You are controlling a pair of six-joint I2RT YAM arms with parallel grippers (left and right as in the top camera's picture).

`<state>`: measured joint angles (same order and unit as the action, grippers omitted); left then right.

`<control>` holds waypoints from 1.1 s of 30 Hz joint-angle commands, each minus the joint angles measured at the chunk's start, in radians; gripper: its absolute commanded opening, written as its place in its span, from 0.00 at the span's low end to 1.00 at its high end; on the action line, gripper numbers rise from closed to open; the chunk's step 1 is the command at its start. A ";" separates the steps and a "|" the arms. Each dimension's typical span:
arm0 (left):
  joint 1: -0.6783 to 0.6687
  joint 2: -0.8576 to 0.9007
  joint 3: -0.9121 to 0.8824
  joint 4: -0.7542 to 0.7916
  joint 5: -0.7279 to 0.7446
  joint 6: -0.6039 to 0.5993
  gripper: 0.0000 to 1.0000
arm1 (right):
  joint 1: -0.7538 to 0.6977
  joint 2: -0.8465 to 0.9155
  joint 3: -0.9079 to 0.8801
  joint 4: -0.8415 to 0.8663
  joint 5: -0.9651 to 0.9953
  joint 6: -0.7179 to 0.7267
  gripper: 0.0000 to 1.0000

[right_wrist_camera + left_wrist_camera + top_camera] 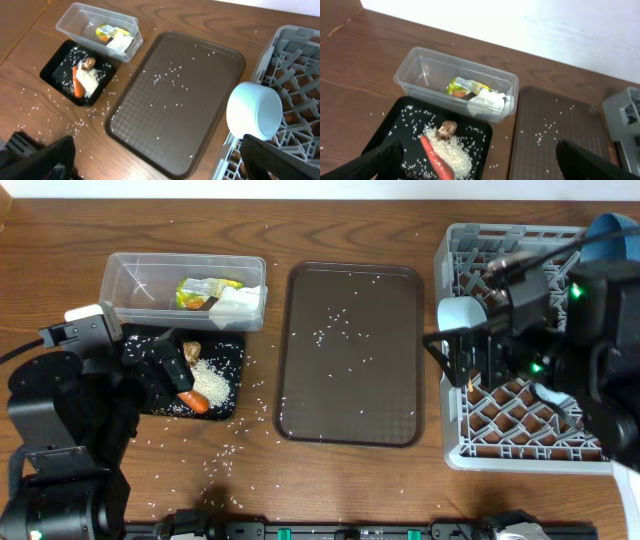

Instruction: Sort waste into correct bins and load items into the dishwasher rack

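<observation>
Hanging over the left edge of the dishwasher rack [295, 55], your right tool [157, 147] has its fingers spread wide apart with nothing between them. The white bowl [254, 111] lies tipped at that rack edge, just ahead of the right-hand finger and off-centre from the gap, so seating it better would probably mean shifting the tool rightward first. Your left tool [479, 155] is also wide apart and empty, poised above the black tray [395, 122]. There the carrot [436, 159] lies almost under the gap, beside the brown lump [447, 129] and a heap of rice [452, 152]. Its long axis runs diagonally from near the lump back toward the tool. The wrapper [460, 87] and tissue [487, 100] sit in the clear tub [420, 70] beyond. What looks unfinished is the loose rice grains [335, 320] scattered over the brown serving tray [350, 405] and the tabletop [60, 240]. They lie between your two arms, and the left arm is nearer the spill around the black tray. The blue bowl [612, 228] shows at the rack's far corner; the cups cannot be made out.
</observation>
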<state>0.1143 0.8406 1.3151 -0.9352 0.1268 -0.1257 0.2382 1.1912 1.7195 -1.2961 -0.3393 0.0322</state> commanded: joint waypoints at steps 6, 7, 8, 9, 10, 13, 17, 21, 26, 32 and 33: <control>0.005 0.001 0.006 -0.006 -0.008 0.017 0.98 | 0.011 -0.023 0.011 -0.152 0.027 -0.040 0.99; 0.005 0.001 0.006 -0.006 -0.008 0.017 0.98 | 0.008 -0.023 0.011 -0.165 0.079 -0.045 0.99; 0.005 0.001 0.006 -0.006 -0.008 0.017 0.98 | 0.004 -0.031 0.011 -0.171 0.119 -0.047 0.99; 0.005 0.001 0.006 -0.006 -0.008 0.017 0.98 | 0.002 -0.040 0.011 -0.171 0.164 -0.058 0.99; 0.005 0.001 0.006 -0.006 -0.008 0.017 0.98 | 0.003 -0.050 0.011 -0.169 0.195 -0.088 0.99; 0.005 0.001 0.006 -0.006 -0.008 0.017 0.98 | 0.003 -0.103 0.011 -0.155 0.239 -0.202 0.99; 0.005 0.001 0.006 -0.006 -0.008 0.017 0.98 | 0.003 -0.190 0.011 -0.111 0.238 -0.299 0.99; 0.005 0.001 0.006 -0.006 -0.008 0.017 0.98 | -0.015 -0.271 -0.032 0.037 0.236 -0.325 0.99; 0.005 0.001 0.006 -0.006 -0.008 0.017 0.98 | -0.072 -0.389 -0.186 0.202 0.214 -0.325 0.99; 0.005 0.001 0.006 -0.006 -0.008 0.017 0.98 | -0.127 -0.537 -0.497 0.342 0.131 -0.325 0.99; 0.005 0.001 0.006 -0.006 -0.008 0.017 0.98 | -0.137 -0.560 -0.554 0.372 0.117 -0.325 0.99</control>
<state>0.1154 0.8413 1.3151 -0.9390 0.1268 -0.1257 0.1299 0.6800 1.2877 -0.9627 -0.1627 -0.2775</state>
